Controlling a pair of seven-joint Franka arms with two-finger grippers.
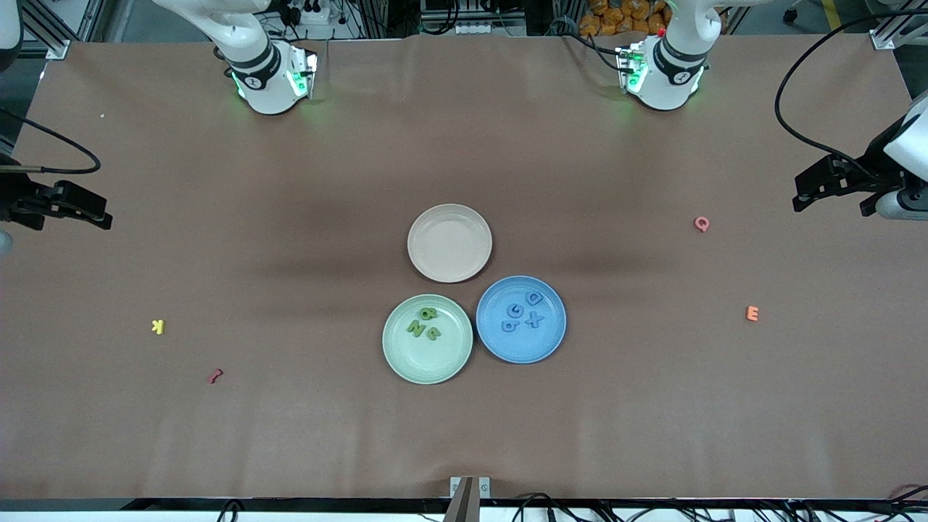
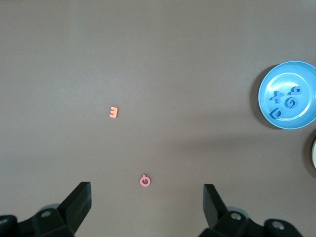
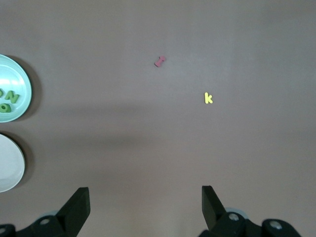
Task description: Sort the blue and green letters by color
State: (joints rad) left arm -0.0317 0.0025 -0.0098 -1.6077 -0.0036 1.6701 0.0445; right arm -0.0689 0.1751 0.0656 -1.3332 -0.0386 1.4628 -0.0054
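Three plates sit together in the middle of the bench (image 1: 217, 449). The blue plate (image 1: 552, 339), toward the left arm's end, holds four blue letters (image 1: 523, 315). The green plate (image 1: 428, 366) just beside it holds a cluster of green letters (image 1: 424, 324); three shapes can be told apart there, and a fourth cannot be made out. The beige plate (image 1: 449, 243), farther from the front camera than the other two, has nothing on it. Four stray pieces lie on the bare bench: a pink Q (image 1: 701, 223) and an orange E (image 1: 752, 313) toward the left arm's end, a yellow K (image 1: 157, 326) and a dark red squiggle (image 1: 214, 375) toward the right arm's end. The left gripper (image 1: 826, 190) waits over the bench edge near the Q, jaws wide apart and holding nothing. The right gripper (image 1: 90, 212) hangs over the bench's right-arm end, likewise spread and holding nothing.
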